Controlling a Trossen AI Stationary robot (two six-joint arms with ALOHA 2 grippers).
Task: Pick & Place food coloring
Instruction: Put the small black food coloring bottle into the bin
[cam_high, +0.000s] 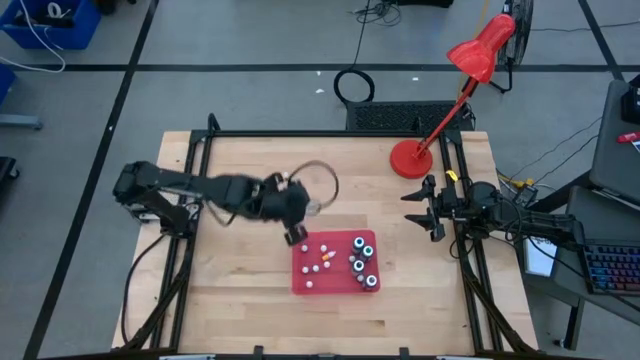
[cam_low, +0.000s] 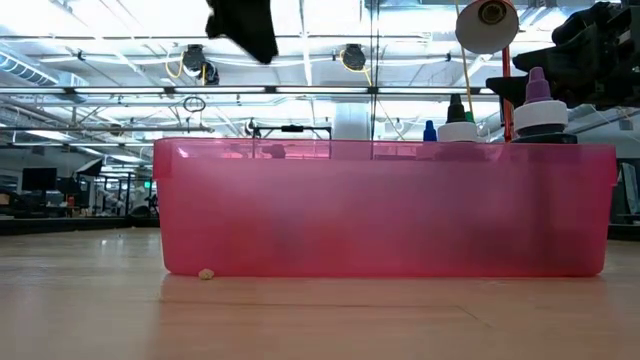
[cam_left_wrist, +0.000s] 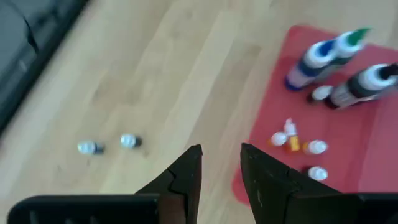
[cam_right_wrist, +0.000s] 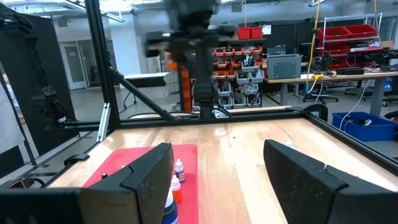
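Most of the food coloring (cam_high: 352, 262) already sits in the red tray (cam_high: 303, 282). The left gripper (cam_left_wrist: 221, 158) hovers beside the tray, narrow and empty; two small bottles (cam_left_wrist: 110, 144) remain on the table (right gripper (cam_high: 432, 211) waits wide apart).

No legible text or labels anywhere.

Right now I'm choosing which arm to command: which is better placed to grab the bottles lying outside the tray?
Left. The left gripper hovers open at the red tray's edge, with two stray small bottles just ahead. The right gripper waits open at the table's right side.
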